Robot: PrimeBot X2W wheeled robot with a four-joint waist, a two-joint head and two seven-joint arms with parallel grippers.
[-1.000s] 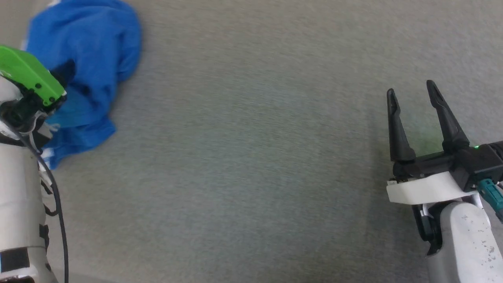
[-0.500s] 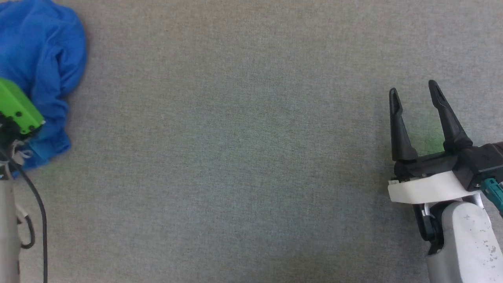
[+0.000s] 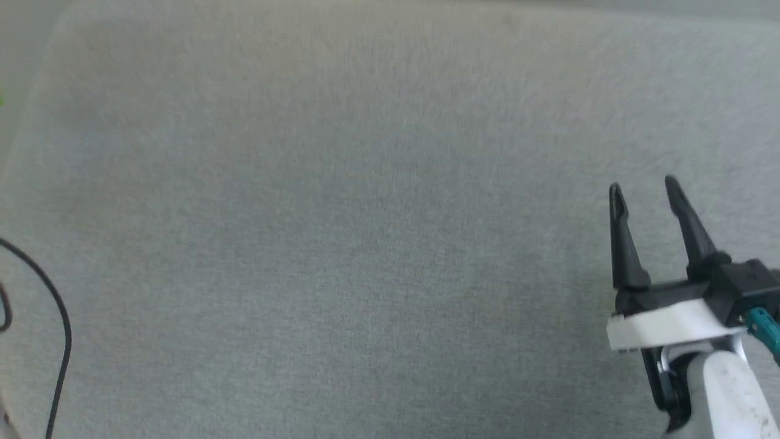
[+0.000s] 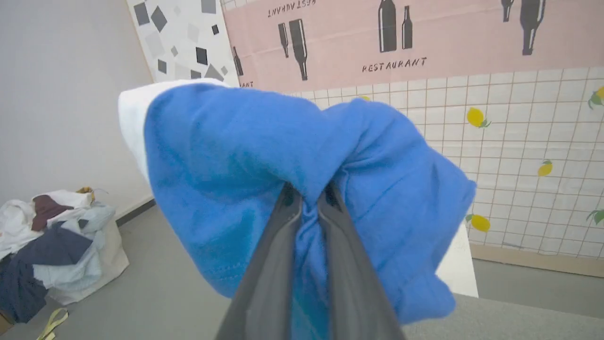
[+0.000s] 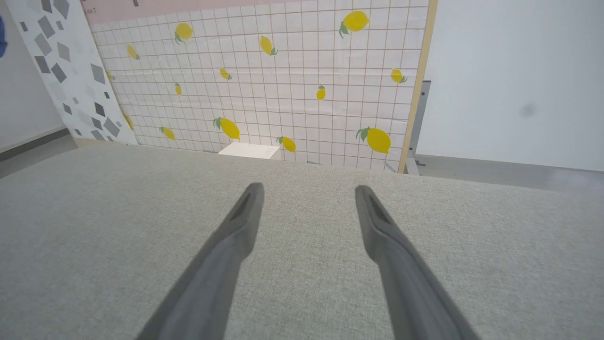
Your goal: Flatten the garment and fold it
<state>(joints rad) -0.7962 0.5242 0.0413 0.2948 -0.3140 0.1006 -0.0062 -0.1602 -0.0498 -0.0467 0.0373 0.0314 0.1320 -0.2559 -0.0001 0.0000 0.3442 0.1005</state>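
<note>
garment (image 4: 236,156) | royal blue, white edge | bunched, hanging aloft

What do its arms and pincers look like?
The right gripper has two long, tapering black fingers, a black base, white collar, teal plug and pale speckled forearm. The left gripper has similar dark fingers. A thin black cable shows at the head view's left.

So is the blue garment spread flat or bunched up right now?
Bunched up: the blue garment hangs crumpled in loose folds, a gathered pinch of it clamped in the shut left pincer.
</note>
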